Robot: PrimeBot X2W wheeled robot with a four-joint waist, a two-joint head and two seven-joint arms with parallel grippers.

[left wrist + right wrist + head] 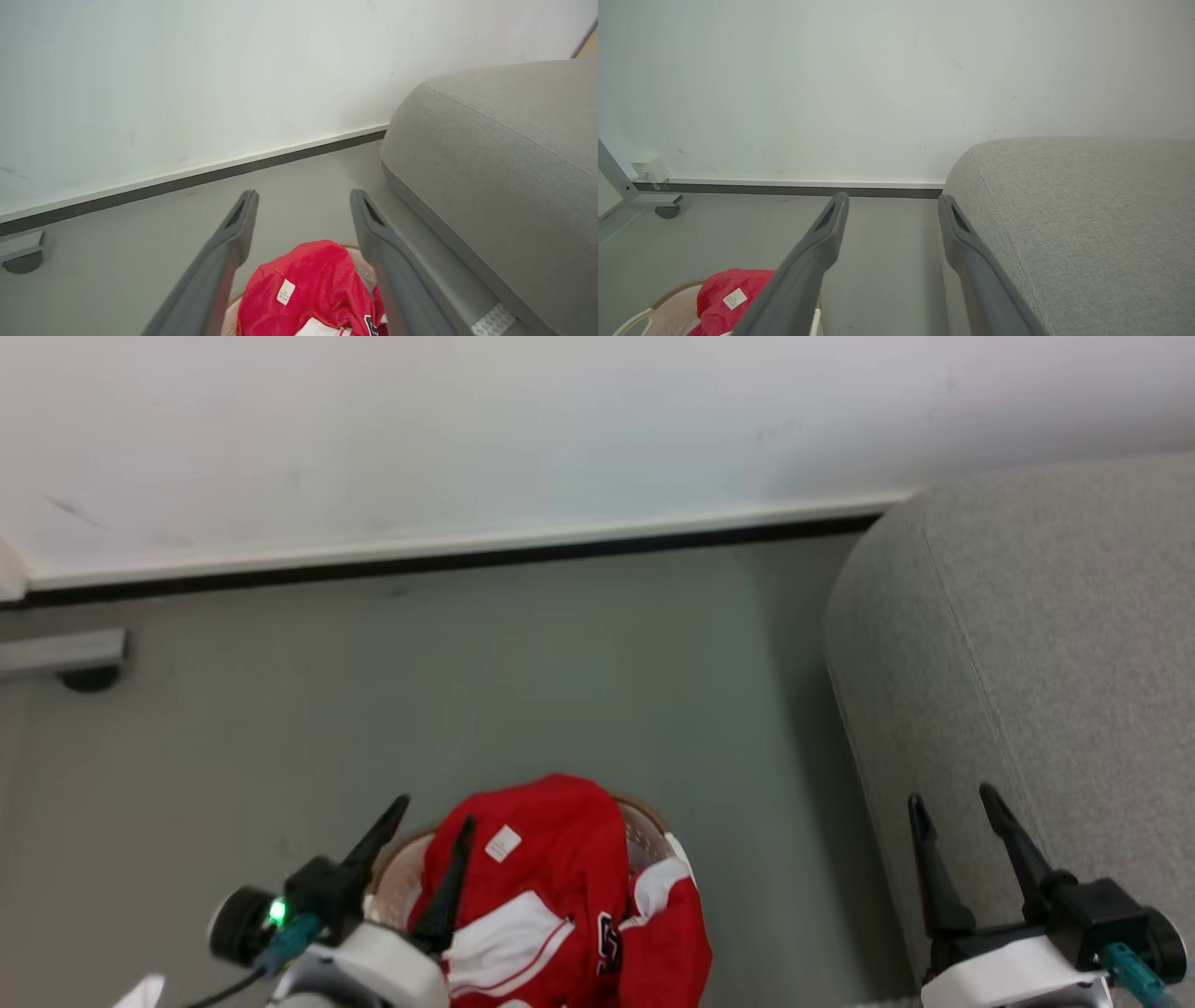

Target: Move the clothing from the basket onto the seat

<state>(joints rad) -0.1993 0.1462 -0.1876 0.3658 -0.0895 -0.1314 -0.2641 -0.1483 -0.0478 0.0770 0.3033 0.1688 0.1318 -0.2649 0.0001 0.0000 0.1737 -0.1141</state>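
The clothing (560, 887) lay heaped in the basket (397, 887), with the seat (1055, 644) close by. The left fingers (453, 877) and right fingers (929, 863) stood spread, holding nothing. Cloth hanging over the side could snag on lifting and tip the basket, I thought.

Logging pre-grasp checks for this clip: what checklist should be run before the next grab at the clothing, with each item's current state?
1. Left gripper open: ok, jaws spread.
2. Right gripper open: ok, holding nothing.
3. Clothing in the basket: ok, heaped, with one part draped over the side.
4. Left gripper lined up with the clothing: not yet, the left wrist view shows the clothing low, below the jaw tips.
5. Left gripper touching the clothing: cannot tell.
6. Seat to the basket's right: ok, the right gripper is in front of it.
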